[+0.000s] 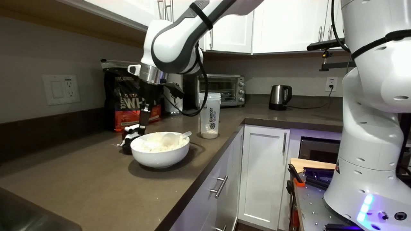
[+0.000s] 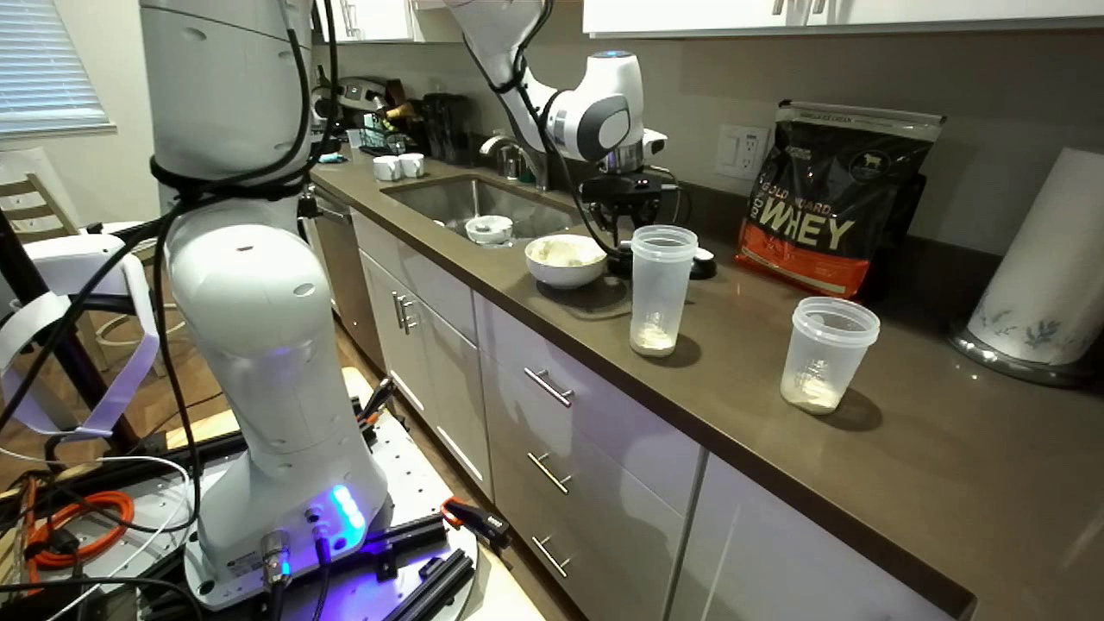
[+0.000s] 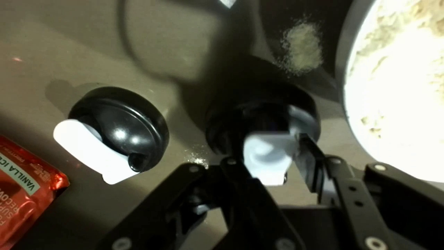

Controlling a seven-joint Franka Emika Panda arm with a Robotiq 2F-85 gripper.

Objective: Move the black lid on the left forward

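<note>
Here, end effector point(image 3: 272, 149) releases black lid point(image 3: 258, 113); white bowl point(image 1: 160, 157) alongside, second lid point(image 3: 130, 119) near.

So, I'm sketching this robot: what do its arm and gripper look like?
The arm is rounded, white and grey, with black straps, a looping black cable and a blue light strip. The gripper is black and angular, with silvery bolts.
</note>
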